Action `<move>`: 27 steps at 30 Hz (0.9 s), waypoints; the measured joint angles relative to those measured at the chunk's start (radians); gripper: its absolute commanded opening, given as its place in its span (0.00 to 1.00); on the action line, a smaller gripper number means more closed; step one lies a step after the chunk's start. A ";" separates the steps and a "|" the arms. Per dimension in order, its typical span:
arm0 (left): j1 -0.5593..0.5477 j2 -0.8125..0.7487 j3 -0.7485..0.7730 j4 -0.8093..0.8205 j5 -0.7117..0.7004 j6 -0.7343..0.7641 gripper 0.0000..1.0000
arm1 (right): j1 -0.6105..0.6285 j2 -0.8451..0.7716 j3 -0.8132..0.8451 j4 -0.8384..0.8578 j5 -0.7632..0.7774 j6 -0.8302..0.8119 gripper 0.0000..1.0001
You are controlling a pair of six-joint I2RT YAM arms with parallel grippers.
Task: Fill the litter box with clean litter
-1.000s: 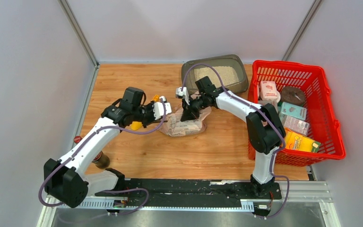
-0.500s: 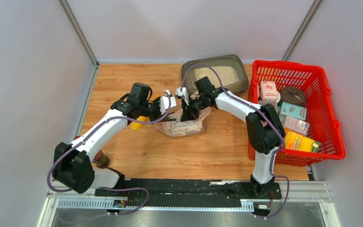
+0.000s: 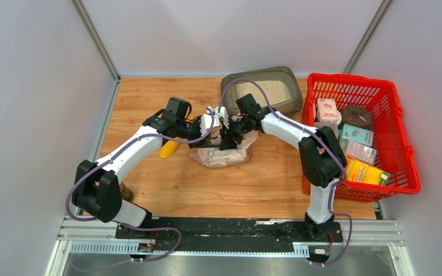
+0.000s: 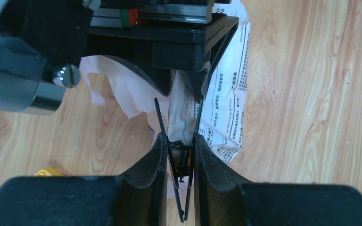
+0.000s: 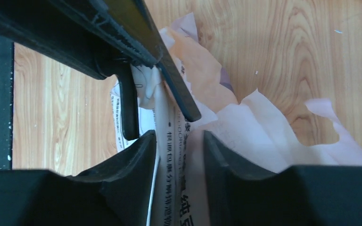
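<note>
Shallow grey-brown plastic litter box (image 3: pixel 262 71) holds some fine beige litter (image 3: pixel 279 89). Left gripper (image 4: pixel 179 141) holds black scissors at printed paper bag (image 3: pixel 224 155); right gripper (image 5: pixel 179 141) opens around the bag. Pouring likely remains.

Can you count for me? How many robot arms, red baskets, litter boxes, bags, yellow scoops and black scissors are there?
robot arms (left arm, right arm): 2
red basket: 1
litter box: 1
printed bag: 1
yellow scoop: 1
black scissors: 1
total: 7
</note>
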 measured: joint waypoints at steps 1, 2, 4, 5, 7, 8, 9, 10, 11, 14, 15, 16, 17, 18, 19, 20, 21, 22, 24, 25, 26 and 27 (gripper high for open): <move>-0.002 0.002 0.000 -0.001 0.000 0.000 0.00 | 0.001 0.000 -0.001 0.002 0.011 -0.006 0.51; -0.004 0.003 0.000 -0.003 -0.001 0.002 0.00 | 0.000 0.000 -0.002 0.005 0.018 -0.012 0.55; -0.006 0.006 0.000 0.001 -0.008 0.008 0.00 | -0.001 -0.002 -0.007 0.000 0.024 -0.022 0.59; -0.007 0.008 0.000 0.003 -0.010 0.011 0.00 | -0.002 -0.005 -0.010 -0.003 0.025 -0.031 0.61; -0.007 0.010 0.000 0.003 -0.010 0.017 0.00 | -0.006 -0.021 -0.023 -0.010 0.031 -0.056 0.63; -0.008 0.011 0.000 0.004 -0.010 0.019 0.00 | -0.006 -0.034 -0.033 -0.016 0.033 -0.071 0.64; -0.008 0.011 0.000 0.003 -0.011 0.021 0.00 | -0.006 -0.053 -0.046 -0.026 0.038 -0.087 0.64; -0.009 0.012 0.000 0.003 -0.013 0.023 0.00 | -0.010 -0.079 -0.063 -0.039 0.044 -0.106 0.64; -0.009 0.013 0.000 0.004 -0.011 0.026 0.00 | -0.013 -0.097 -0.074 -0.048 0.050 -0.115 0.65; -0.012 0.016 0.000 0.004 -0.016 0.032 0.00 | -0.027 -0.155 -0.109 -0.071 0.070 -0.150 0.66; -0.013 0.019 0.001 0.004 -0.018 0.035 0.00 | -0.030 -0.175 -0.122 -0.072 0.077 -0.159 0.66; -0.014 0.024 0.003 0.003 -0.020 0.038 0.00 | -0.033 -0.187 -0.129 -0.075 0.083 -0.165 0.66; -0.014 0.028 0.005 0.003 -0.020 0.040 0.00 | -0.035 -0.197 -0.136 -0.076 0.088 -0.169 0.66; -0.015 0.034 0.008 0.002 -0.021 0.043 0.00 | -0.037 -0.208 -0.142 -0.077 0.094 -0.175 0.65; -0.015 0.037 0.011 0.001 -0.021 0.047 0.00 | -0.039 -0.215 -0.146 -0.077 0.103 -0.179 0.65; -0.015 0.040 0.014 -0.002 -0.022 0.052 0.00 | -0.040 -0.219 -0.149 -0.076 0.112 -0.183 0.65; -0.015 0.040 0.015 -0.005 -0.023 0.060 0.00 | -0.040 -0.221 -0.152 -0.074 0.120 -0.185 0.65; -0.016 0.041 0.017 -0.009 -0.023 0.065 0.00 | -0.042 -0.221 -0.154 -0.071 0.129 -0.187 0.64; -0.019 0.041 0.019 -0.016 -0.024 0.080 0.00 | -0.047 -0.221 -0.158 -0.067 0.145 -0.190 0.59; -0.019 0.041 0.019 -0.018 -0.024 0.087 0.00 | -0.048 -0.221 -0.159 -0.064 0.150 -0.193 0.55; -0.019 0.041 0.019 -0.019 -0.023 0.092 0.00 | -0.050 -0.221 -0.160 -0.058 0.156 -0.196 0.44; -0.019 0.041 0.019 -0.022 -0.023 0.100 0.00 | -0.054 -0.221 -0.162 -0.051 0.164 -0.200 0.37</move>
